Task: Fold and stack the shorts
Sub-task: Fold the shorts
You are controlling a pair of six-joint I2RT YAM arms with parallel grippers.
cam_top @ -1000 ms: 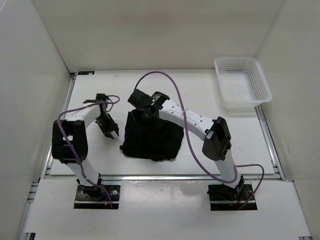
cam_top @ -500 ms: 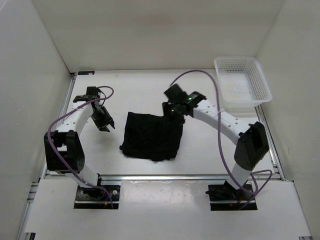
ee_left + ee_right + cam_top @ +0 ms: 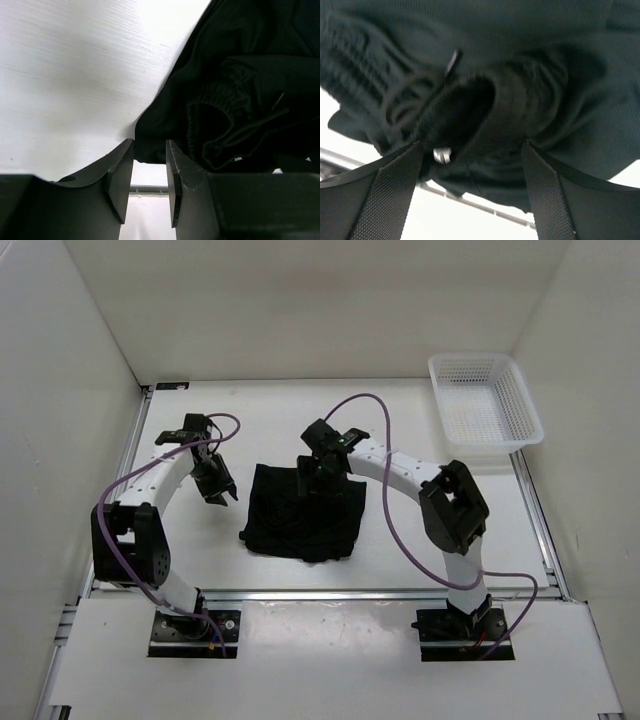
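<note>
Bunched black shorts (image 3: pixel 240 75) at right, drawstring (image 3: pixel 250 127) showing, white table (image 3: pixel 75 75), fingers (image 3: pixel 120 180) slightly apart

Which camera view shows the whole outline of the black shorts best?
The top external view: the shorts show whole, only the far edge covered by the right gripper. The left wrist view shows one corner and the waistband; the right wrist view, blurred folds up close.

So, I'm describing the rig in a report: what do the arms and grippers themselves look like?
The left arm and right arm are white shells with black joints, each trailing a looping purple cable. The left gripper is black with smooth fingers. The right gripper is black too, and its fingers are faced with a woven texture.
</note>
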